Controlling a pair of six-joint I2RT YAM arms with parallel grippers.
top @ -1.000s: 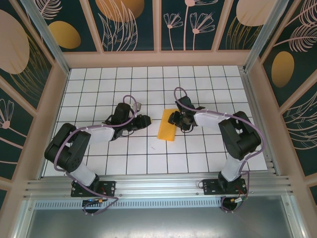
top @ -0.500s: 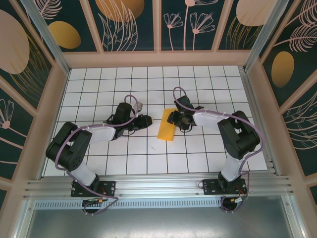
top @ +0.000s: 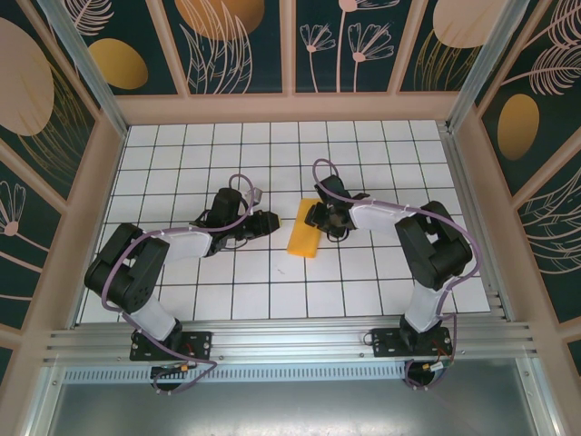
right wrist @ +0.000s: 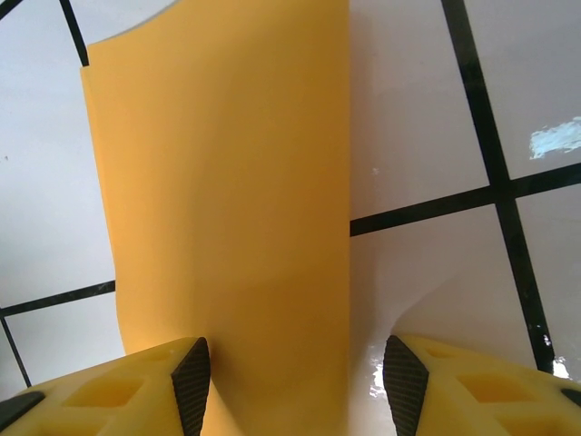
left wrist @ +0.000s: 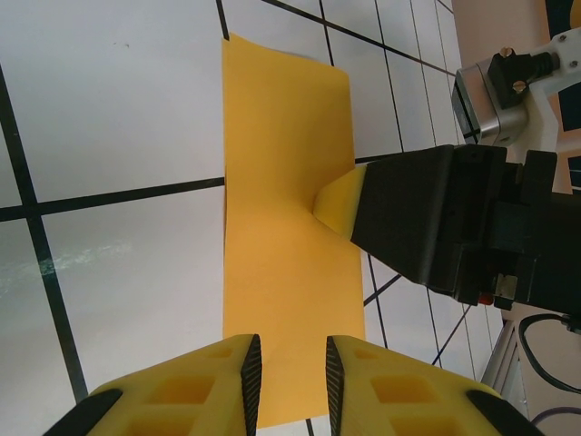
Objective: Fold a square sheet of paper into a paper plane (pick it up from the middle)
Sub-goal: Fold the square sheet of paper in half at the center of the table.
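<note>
Early stage, by my reading: square sheet of paper (top: pixel 304 240) lies flat mid-table, apparently folded once into a narrow rectangle; nose and wing folds remain. On its right edge, right gripper (top: pixel 315 216) stands parted, one fingertip touching. Just left of it, left gripper (top: pixel 270 221) narrowly parted, empty. White gridded table (top: pixel 272 291); dark floral wall panels (top: pixel 245 45).

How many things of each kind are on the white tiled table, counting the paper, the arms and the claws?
Orange-yellow paper sheet: 1
Robot arms: 2 (left arm, right arm)
Claws: 2 (left claw, right claw)
Total: 5
</note>
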